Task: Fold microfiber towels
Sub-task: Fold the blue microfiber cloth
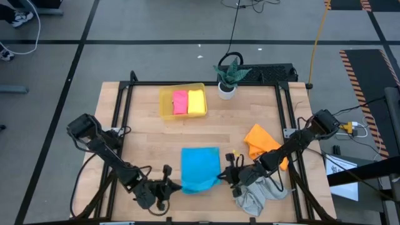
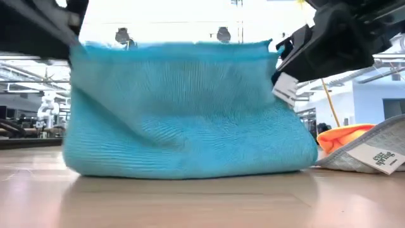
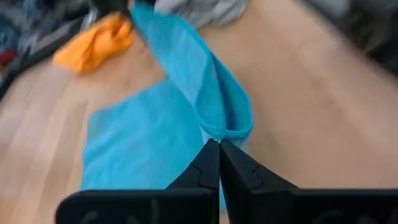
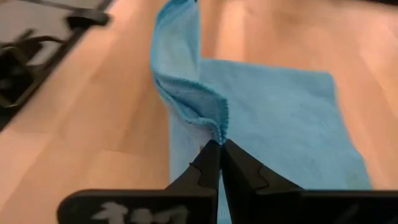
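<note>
Jaws of both arms pinched on blue towel (image 1: 200,167) near-edge corners, lifted.

left tool (image 3: 219,144) pinched, right tool (image 4: 219,144) pinched

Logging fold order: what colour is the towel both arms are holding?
Bright blue towel; clearest in the high view.

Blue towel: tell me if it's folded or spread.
Neither: blue towel is mid-fold, near edge lifted by left gripper and right gripper, the rest flat.
</note>
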`<state>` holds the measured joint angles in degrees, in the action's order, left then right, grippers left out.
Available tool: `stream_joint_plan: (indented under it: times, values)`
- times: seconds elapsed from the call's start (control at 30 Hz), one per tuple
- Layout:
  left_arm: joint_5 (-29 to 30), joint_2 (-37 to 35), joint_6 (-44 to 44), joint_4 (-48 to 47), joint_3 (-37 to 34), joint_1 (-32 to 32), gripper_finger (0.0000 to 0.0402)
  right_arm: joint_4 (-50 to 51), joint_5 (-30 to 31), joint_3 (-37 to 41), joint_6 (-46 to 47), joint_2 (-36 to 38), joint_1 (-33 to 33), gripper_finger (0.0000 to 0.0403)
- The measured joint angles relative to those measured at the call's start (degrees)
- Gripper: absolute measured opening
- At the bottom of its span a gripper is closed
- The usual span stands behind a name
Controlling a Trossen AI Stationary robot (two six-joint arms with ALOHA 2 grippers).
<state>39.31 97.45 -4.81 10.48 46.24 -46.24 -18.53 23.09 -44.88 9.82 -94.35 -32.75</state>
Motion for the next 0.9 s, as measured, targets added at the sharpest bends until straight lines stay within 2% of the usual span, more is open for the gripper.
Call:
stream_joint_plan:
  times: [0.07,0.17,0.27,0.37,0.57,0.67,0.73,0.9]
  values:
    - [0.52,0.00,-3.68,-2.45,-0.46,1.23,0.0013,2.26,2.37,0.00,2.80,0.90,0.02,0.0002]
    - [0.65,0.00,-7.89,-3.63,-1.27,3.18,0.0025,4.38,2.58,0.00,5.83,1.50,0.05,0.0002]
    - [-1.36,-0.02,-6.74,-3.39,-1.76,4.82,0.0044,5.39,2.43,0.00,6.92,1.50,0.03,0.0002]
    - [-5.02,-0.02,-3.48,-3.43,-2.12,5.52,0.0081,6.95,2.42,0.00,7.75,1.50,0.02,0.0002]
    - [-7.75,-0.02,-1.87,-3.37,-2.12,5.78,0.0175,7.18,2.42,0.00,7.69,1.50,0.02,0.0002]
    - [-7.47,0.65,-1.71,-3.13,-2.10,5.77,0.0207,7.23,2.42,0.00,7.63,1.50,0.02,0.0002]
    - [-5.31,2.27,-0.27,-3.16,-2.10,5.77,0.0218,7.26,2.42,0.02,7.57,1.50,0.02,0.0002]
    - [-0.30,8.98,2.61,2.47,-2.12,5.77,0.0219,7.26,2.42,0.02,7.55,1.50,0.02,0.0002]
